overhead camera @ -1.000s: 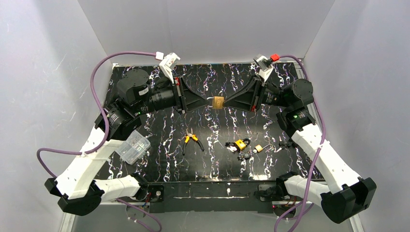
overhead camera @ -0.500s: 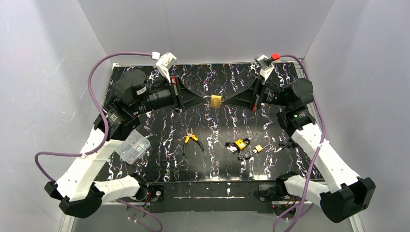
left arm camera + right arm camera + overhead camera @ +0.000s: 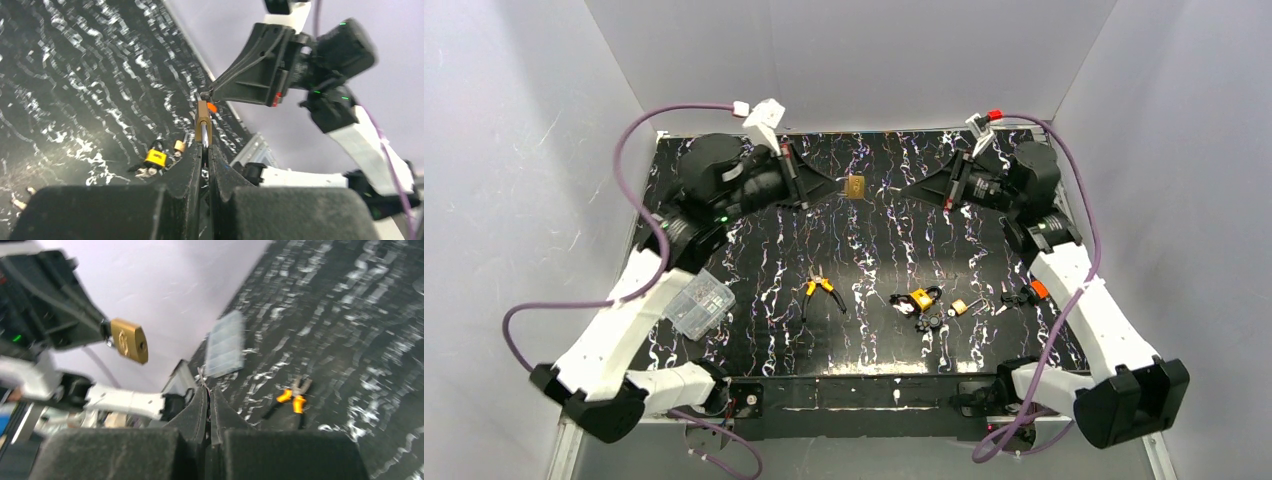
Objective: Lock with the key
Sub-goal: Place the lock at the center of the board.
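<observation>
The brass padlock (image 3: 202,116) is clamped at its shackle end in the left gripper (image 3: 205,149), with its body held out just beyond the tips. The right gripper (image 3: 208,391) is pressed together. The padlock is seen apart from it, up and to the left of its tips.

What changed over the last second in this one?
The right gripper drew back rightward, away from the brass padlock, and closed; whether it holds anything is unclear. The left gripper, clamped on the padlock, carried it left and toward the far edge. The pliers, yellow padlock and clear box stayed put.
</observation>
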Tool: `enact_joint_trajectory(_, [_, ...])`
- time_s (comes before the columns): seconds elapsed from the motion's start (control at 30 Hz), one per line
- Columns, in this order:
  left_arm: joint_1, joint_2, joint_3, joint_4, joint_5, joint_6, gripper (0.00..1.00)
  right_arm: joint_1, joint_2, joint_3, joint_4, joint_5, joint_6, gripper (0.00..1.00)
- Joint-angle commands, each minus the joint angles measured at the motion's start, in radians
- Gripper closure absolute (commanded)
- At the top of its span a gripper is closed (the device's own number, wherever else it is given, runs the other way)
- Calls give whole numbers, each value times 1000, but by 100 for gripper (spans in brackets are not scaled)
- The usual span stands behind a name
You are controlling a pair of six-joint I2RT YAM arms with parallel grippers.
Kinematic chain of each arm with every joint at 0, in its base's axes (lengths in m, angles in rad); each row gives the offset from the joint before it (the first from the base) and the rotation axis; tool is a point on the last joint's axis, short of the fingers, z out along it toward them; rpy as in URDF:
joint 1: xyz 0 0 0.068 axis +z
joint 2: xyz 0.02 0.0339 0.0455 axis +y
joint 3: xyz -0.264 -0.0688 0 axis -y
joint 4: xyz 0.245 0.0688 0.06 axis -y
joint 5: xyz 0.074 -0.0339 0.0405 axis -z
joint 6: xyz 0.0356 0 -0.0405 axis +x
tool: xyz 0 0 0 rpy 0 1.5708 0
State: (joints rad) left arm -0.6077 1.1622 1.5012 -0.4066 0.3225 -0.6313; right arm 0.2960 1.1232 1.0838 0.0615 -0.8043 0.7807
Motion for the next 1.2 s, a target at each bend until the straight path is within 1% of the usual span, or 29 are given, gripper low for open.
enact_joint_trajectory(0.0, [11,151,-65,76,-109,-21,100,-3,125,69,-281,240,-131,99])
enact_joint_trajectory(0.1, [26,277,-53,126,-86,-42,100,-3,230,113,-329,312,-142,99])
enact_joint_trajectory(0.3, [69,534,-9,212,-6,-112,100,-1,450,204,-389,405,-155,99])
enact_joint_trajectory(0.43, [109,696,17,278,81,-191,100,0,597,288,-437,423,-157,99])
enact_joint_trajectory(0.53, [125,791,49,313,129,-213,100,3,693,337,-441,411,-141,99])
enact_joint_trajectory(0.7, [155,913,95,282,173,-221,100,19,833,431,-468,396,-125,99])
enact_joint_trajectory(0.83, [174,975,94,246,169,-217,100,31,925,516,-513,394,-125,99])
enact_joint_trajectory(0.97, [176,1016,103,195,154,-204,100,44,976,570,-544,405,-128,99])
enact_joint_trajectory(1.0, [176,1017,108,168,137,-199,100,45,988,580,-554,411,-131,97])
enact_joint_trajectory(1.07, [177,1022,133,80,81,-182,100,45,1005,595,-570,422,-139,89])
enact_joint_trajectory(1.13, [177,1025,168,-14,13,-164,87,45,1018,602,-574,424,-143,82])
enact_joint_trajectory(1.17, [178,1024,184,-49,-13,-158,79,46,1024,605,-578,424,-143,79])
